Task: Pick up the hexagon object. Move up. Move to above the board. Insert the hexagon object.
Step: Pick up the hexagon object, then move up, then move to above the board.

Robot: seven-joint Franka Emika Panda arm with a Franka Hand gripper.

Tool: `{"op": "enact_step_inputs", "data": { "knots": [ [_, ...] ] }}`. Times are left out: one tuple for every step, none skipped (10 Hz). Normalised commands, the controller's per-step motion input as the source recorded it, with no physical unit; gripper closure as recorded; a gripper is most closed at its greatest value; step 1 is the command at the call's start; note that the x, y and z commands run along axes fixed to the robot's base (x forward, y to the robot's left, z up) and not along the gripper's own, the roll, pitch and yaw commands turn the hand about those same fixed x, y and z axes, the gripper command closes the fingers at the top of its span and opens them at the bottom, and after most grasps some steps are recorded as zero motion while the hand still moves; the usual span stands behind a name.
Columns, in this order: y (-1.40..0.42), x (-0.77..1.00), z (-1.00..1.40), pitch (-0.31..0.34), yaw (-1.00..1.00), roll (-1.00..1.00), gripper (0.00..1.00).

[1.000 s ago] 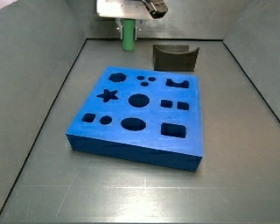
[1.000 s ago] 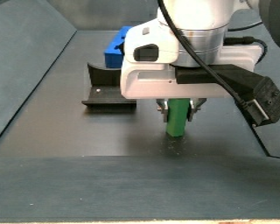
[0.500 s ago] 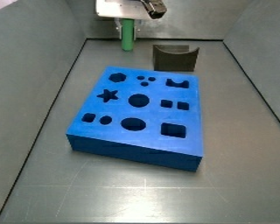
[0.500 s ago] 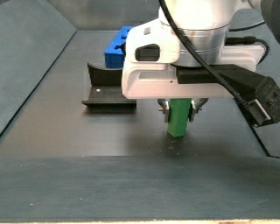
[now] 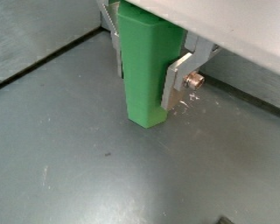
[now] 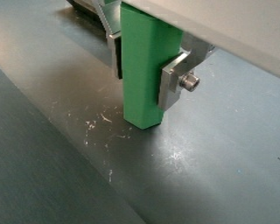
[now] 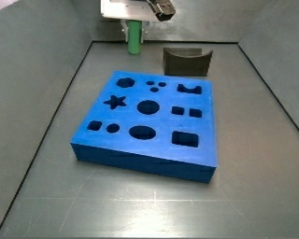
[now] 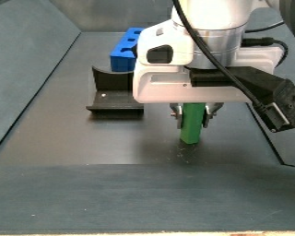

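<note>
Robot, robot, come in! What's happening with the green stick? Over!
Pincer shut on the green peg, upright near the tray's far wall. Blue board lies apart, waiting. Dark fixture beside it; path looks clear.

The gripper (image 8: 192,117) had a white, box-shaped body with rounded edges, and a black camera block was fixed on its side with thick black cables that ran up along the white wrist. In both wrist views the fingers (image 5: 178,80) (image 6: 173,80) were flat silver metal plates, and 1 small round screw stood out from the side of the plate.
</note>
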Motion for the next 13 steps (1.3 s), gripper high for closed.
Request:
{"op": "enact_step_inputs", "data": {
  "knots": [
    [0.00, 0.00, 0.00, 0.000, 0.00, 0.00, 1.00],
    [0.00, 0.00, 0.54, 0.000, 0.00, 0.00, 1.00],
    [0.05, 0.01, 0.51, -0.001, -0.02, -0.02, 1.00],
    [0.05, -0.02, 0.40, 0.019, -0.02, -0.08, 1.00],
    [0.04, -0.03, 0.32, 0.031, -0.02, -0.12, 1.00],
    [0.02, -0.04, 0.24, 0.044, -0.02, -0.15, 1.00],
    [0.02, -0.04, 0.20, 0.050, -0.02, -0.15, 1.00],
    [0.02, -0.04, 0.17, 0.053, -0.03, -0.16, 1.00],
    [0.01, -0.04, 0.17, 0.055, -0.03, -0.15, 1.00],
    [0.04, 0.00, 1.00, 0.059, 0.11, 0.10, 1.00],
    [0.04, 0.00, 1.00, 0.060, 0.11, 0.10, 1.00],
    [0.04, 0.00, 1.00, 0.066, 0.09, 0.08, 1.00],
    [0.03, 0.00, 1.00, 0.065, 0.08, 0.05, 1.00]
  ]
}}
